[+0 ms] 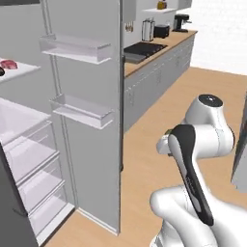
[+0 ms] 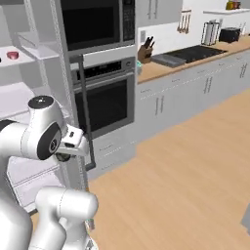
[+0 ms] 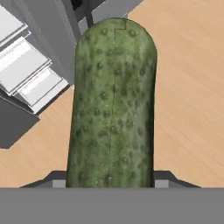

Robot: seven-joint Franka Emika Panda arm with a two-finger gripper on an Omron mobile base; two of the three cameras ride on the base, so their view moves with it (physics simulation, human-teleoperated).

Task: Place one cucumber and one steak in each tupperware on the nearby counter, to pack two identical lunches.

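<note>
The end effector (image 3: 109,181) is clamped on a cucumber (image 3: 113,105), its fingers at the cucumber's base on either side. In the hand view the cucumber's long axis runs straight out from the fingers, with its rounded tip pointing away over the wooden floor (image 3: 188,87), near the open fridge's drawers (image 3: 30,78).

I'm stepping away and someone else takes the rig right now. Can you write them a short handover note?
Pincer: shut on the cucumber, held over the wooden floor beside the open fridge.
Steak: on a fridge shelf, upper left in the left base view.
Counter: ahead by the stove; I can't make out the boxes there.
Done: one cucumber picked up.
Left: carry it to a box, then pack the rest.
</note>
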